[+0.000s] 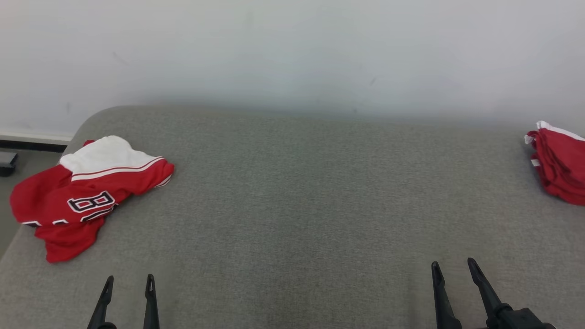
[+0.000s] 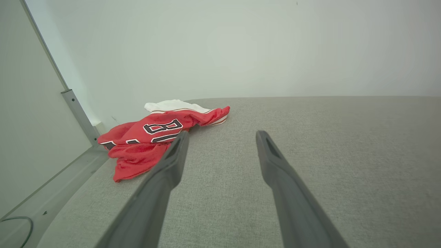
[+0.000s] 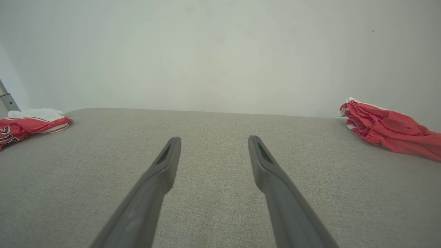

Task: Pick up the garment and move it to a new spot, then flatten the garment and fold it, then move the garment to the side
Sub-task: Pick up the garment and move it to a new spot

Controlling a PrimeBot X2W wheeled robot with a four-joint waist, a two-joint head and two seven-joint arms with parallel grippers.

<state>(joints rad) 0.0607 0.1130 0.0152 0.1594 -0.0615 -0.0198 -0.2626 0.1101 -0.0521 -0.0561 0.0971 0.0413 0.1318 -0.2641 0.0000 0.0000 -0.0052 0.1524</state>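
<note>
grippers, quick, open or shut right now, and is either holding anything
left gripper: open, holding nothing; the crumpled red garment lies ahead of it, untouched
right gripper: open, holding nothing

Red jersey (image 1: 55, 196) with white panel and black-outlined numeral (image 1: 91, 202); grey woven worktop (image 1: 292, 205); red, white-edged pile (image 1: 560, 167); off-white wall (image 1: 292, 55).

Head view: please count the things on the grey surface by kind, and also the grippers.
Crumpled red-and-white jersey: 1
Pile of red garments: 1
Open grippers: 2, the left gripper and the right gripper
Total: 4
</note>
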